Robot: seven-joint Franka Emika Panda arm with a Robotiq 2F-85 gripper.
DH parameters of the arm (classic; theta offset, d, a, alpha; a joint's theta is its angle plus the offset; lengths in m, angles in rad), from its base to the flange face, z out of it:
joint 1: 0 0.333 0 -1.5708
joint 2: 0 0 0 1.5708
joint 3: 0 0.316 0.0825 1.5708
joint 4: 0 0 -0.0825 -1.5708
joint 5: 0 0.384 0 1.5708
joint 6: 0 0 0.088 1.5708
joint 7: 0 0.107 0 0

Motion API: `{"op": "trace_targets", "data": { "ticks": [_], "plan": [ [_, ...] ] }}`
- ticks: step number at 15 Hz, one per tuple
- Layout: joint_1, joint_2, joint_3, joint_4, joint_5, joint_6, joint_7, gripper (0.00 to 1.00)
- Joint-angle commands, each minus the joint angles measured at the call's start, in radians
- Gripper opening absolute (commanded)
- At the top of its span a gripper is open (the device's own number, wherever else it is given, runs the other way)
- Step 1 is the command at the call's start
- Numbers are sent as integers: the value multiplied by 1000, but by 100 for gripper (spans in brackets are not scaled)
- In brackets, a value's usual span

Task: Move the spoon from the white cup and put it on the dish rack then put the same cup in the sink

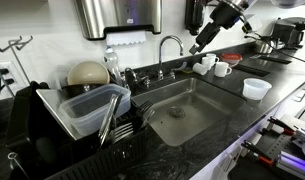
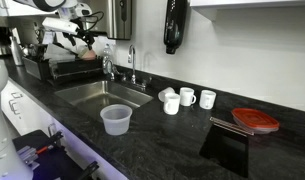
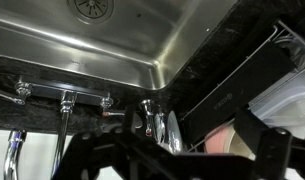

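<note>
Although poised above the rectangular stainless-steel sink [image 1: 197, 100], tool [image 1: 195, 47] spread and not pinching, cannot find the spoon; judge cup step undone, small white ceramic cups [image 2: 188, 97] beside sink.

Shiny steel sink [image 1: 192, 112], glossy black countertop [image 2: 172, 145]

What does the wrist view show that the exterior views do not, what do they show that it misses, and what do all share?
Wrist view only: nothing new, just a closer look at the faucet's base fittings. Exterior views only: the robot arm, four white cups and a clear tub. Shared: the sink, the faucet and the dish rack.
</note>
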Motion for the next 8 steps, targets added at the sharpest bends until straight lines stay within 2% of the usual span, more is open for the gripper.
{"op": "trace_targets", "data": {
  "ticks": [1, 7, 8],
  "plan": [
    [46, -3, -46, -7, -49, 5, 38, 100],
    [47, -4, -46, -11, -49, 5, 38, 100],
    [29, -2, -45, -17, -54, 25, 51, 100]
  ]
}}
